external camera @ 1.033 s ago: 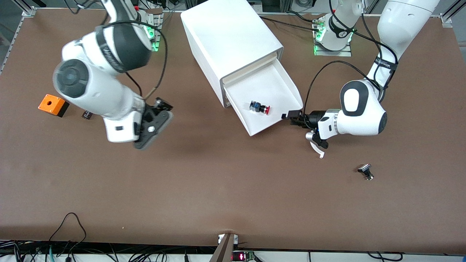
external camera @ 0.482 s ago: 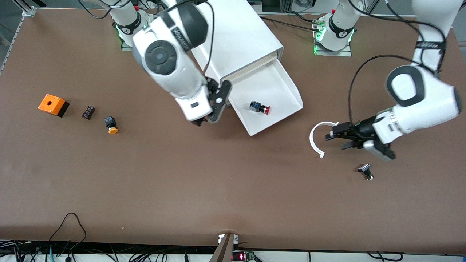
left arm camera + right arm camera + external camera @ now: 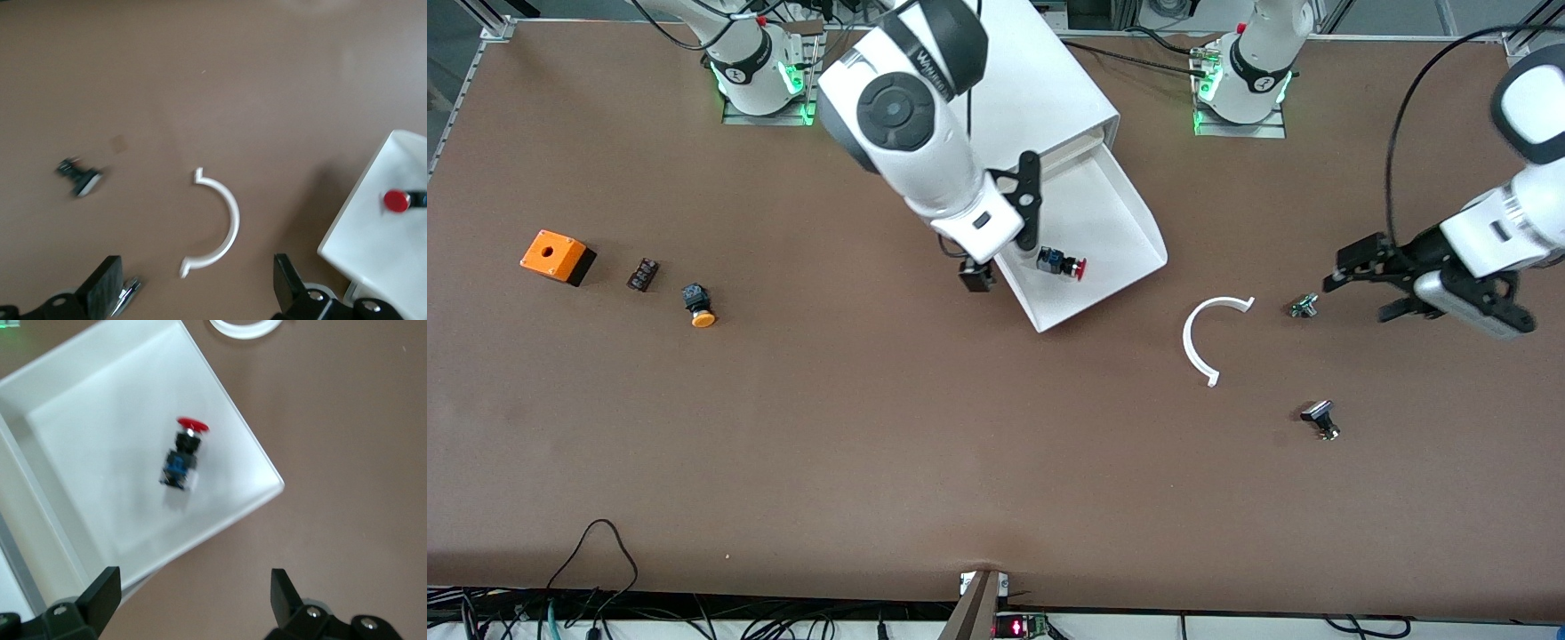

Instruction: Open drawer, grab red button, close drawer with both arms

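The button [image 3: 1062,262] lay on its side in the open drawer [image 3: 1116,233], red cap toward the left arm's end of the table, clear of the tray's walls. Seen through the right wrist view, the button [image 3: 183,455] sat ahead of the right gripper's spread fingers [image 3: 103,590], not between them and not touched by them.

Nearest the front camera lay a small black-and-silver part [image 3: 1320,419], at about four o'clock from the drawer's front edge. Farther up came the white plastic arc [image 3: 1202,336], lying flat between that part and the drawer, well apart from both. Just beside the arc's upper end sat a tiny metal piece [image 3: 1304,305].

The left gripper [image 3: 1360,271] hovered over bare table [image 3: 925,462] at three o'clock from the metal piece, its jaws wide apart and holding nothing.

The right gripper [image 3: 1005,233] hung over the drawer's side wall, at about nine o'clock from the button, jaws apart and empty.

Toward the right arm's end lay the orange-capped button [image 3: 696,304], a small black block [image 3: 642,273] and the orange box [image 3: 557,256].

Farthest stood the white cabinet [image 3: 1049,98].
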